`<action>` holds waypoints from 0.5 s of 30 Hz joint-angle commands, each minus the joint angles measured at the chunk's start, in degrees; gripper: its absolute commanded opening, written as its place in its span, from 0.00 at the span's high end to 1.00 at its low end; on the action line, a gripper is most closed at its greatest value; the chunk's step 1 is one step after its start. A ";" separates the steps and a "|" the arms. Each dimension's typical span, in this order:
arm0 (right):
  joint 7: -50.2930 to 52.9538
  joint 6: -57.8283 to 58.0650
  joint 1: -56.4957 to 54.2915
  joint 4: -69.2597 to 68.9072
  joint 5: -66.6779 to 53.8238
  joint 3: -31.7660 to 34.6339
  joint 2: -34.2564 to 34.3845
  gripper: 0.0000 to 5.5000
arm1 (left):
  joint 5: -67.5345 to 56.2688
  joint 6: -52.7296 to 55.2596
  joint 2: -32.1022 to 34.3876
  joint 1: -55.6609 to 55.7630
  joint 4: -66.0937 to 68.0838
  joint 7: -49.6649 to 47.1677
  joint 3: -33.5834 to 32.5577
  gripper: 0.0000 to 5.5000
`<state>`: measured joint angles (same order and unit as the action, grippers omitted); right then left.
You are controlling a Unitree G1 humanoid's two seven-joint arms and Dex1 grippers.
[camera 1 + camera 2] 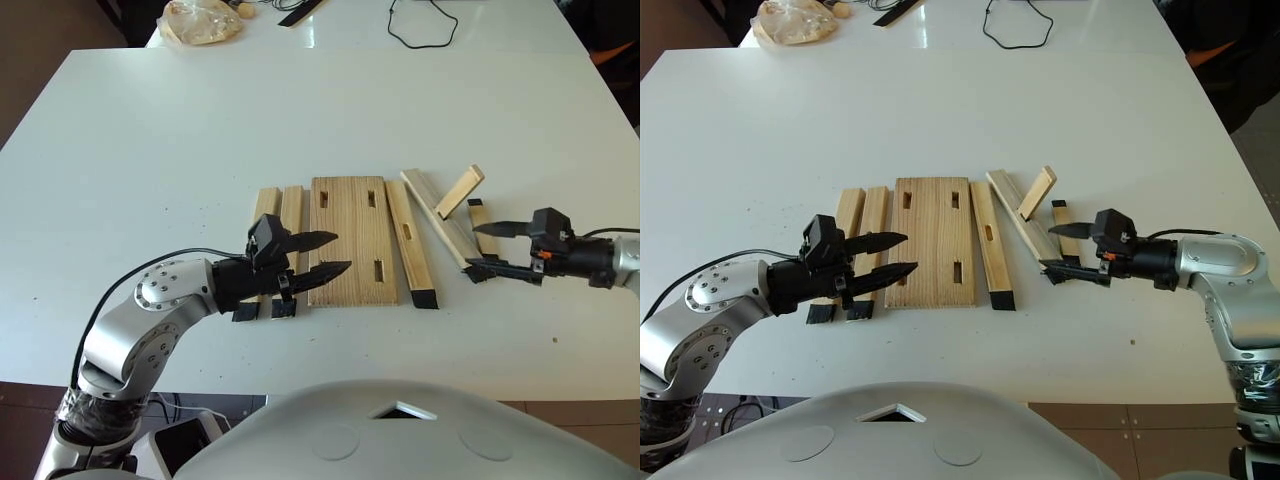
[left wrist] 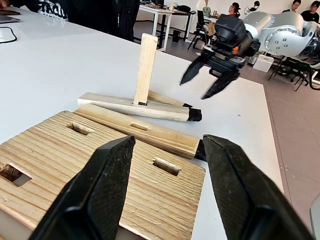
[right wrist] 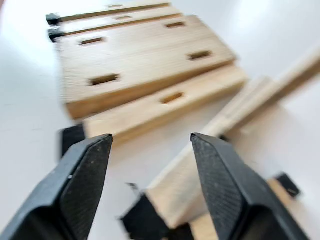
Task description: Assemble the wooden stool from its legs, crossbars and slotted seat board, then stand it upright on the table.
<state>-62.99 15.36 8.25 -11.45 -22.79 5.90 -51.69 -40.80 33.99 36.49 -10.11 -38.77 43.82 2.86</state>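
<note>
The slotted seat board (image 1: pixel 348 240) lies flat in the middle of the white table. Two black-tipped legs (image 1: pixel 278 215) lie side by side along its left edge. A third slotted leg (image 1: pixel 410 245) lies along its right edge. Further right, a fourth leg (image 1: pixel 440 220) lies at a slant with a short crossbar (image 1: pixel 460 190) standing up out of its slot and another piece (image 1: pixel 480 215) beside it. My left gripper (image 1: pixel 343 251) hangs open just above the board's near left part. My right gripper (image 1: pixel 471 248) is open at the slanted leg's black-tipped near end (image 3: pixel 150 220), holding nothing.
A crumpled plastic bag (image 1: pixel 203 20) and a black cable (image 1: pixel 420 30) lie at the far edge of the table (image 1: pixel 150 150). Bare table top stretches to the left, right and beyond the parts.
</note>
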 commanded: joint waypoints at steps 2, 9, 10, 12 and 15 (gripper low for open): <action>10.94 6.41 3.69 -6.77 2.90 -2.51 5.42 0.32 | 0.96 -0.37 0.62 0.31 -0.61 -0.04 0.14 0.54; 21.82 11.72 2.81 -6.78 6.03 -3.59 11.20 0.32 | -0.13 -0.06 0.06 0.05 -1.41 -0.30 0.19 0.54; 22.53 11.70 2.80 -6.62 6.60 -3.94 11.59 0.32 | -0.18 0.00 0.05 0.12 -1.46 -0.32 0.25 0.54; 23.67 12.07 2.78 -6.23 7.48 -4.75 12.33 0.32 | -0.22 0.05 0.02 0.12 -1.49 -0.34 0.23 0.54; 25.21 11.69 3.42 -5.15 9.73 -6.33 13.08 0.32 | -0.28 0.14 -0.03 0.14 -1.49 -0.37 0.21 0.54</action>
<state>-38.97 26.98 11.47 -17.42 -14.90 0.91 -39.17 -40.91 33.82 36.16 -10.10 -39.79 43.71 2.95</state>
